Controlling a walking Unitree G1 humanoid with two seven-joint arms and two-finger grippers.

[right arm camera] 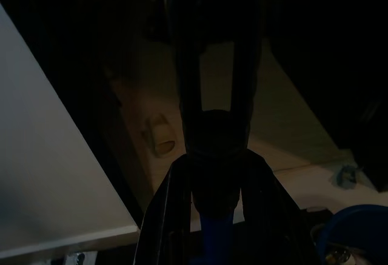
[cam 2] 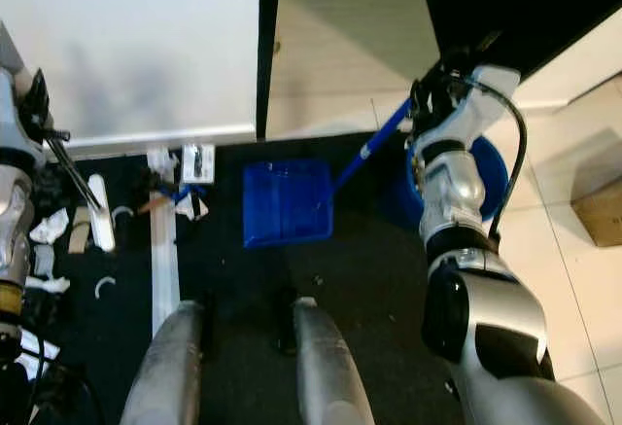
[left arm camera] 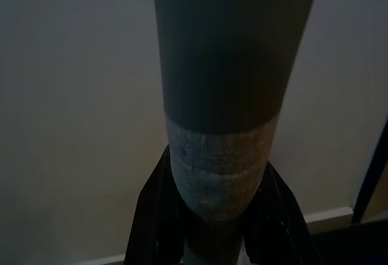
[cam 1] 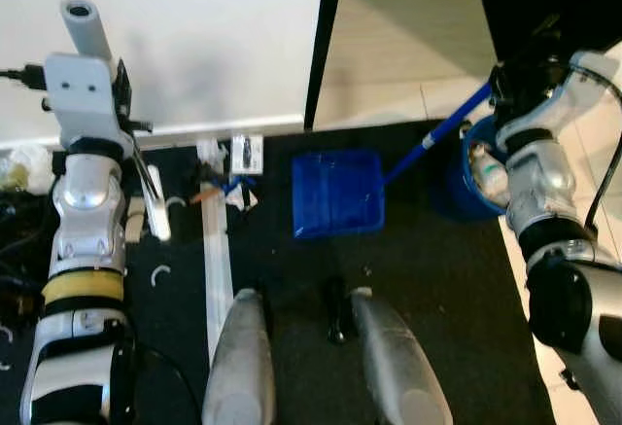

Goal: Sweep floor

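Both tools in hand, dustpan grounded, debris not yet gathered.

Left end effector (left arm camera: 212,241) is clamped on the grey broom handle (cam 1: 86,26); the broom's head is hard to make out among paper scraps (cam 1: 160,271) on the dark mat (cam 1: 447,289). The blue dustpan (cam 1: 336,192) rests flat at centre. Right end effector (right arm camera: 209,216) grips the dustpan's blue pole (cam 1: 437,135) beside a blue bucket (cam 2: 496,177). Judged next: sweep scraps rightward into the pan.
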